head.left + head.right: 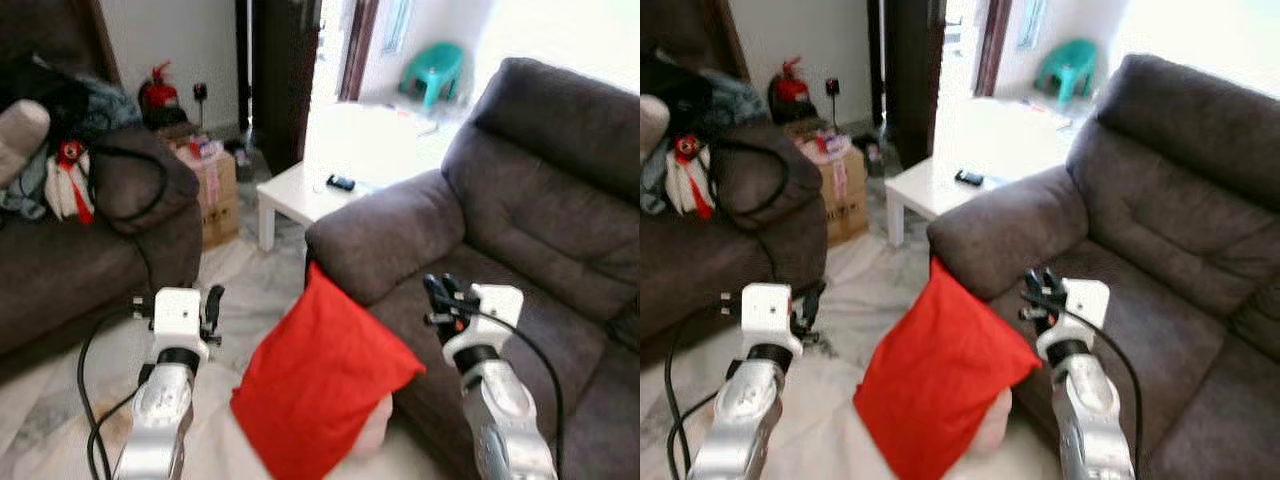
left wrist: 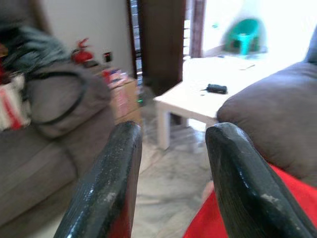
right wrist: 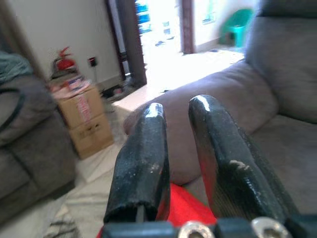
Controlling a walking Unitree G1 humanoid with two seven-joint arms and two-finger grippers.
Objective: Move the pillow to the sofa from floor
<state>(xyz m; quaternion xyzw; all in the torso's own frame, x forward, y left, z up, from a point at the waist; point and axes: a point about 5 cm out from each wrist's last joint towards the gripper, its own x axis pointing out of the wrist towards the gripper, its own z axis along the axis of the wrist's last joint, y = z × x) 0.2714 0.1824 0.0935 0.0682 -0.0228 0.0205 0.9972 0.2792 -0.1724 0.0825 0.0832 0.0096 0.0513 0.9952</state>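
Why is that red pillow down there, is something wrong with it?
The red pillow looks out of place: it stands tilted on one corner on the floor, leaning against the front of the grey sofa instead of lying on the seat. Nothing looks torn or spilled.

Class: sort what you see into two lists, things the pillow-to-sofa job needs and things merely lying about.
Needed: red pillow, grey sofa, left pincer, right pincer.

Lying about: white table, cardboard box, fire extinguisher, green stool.
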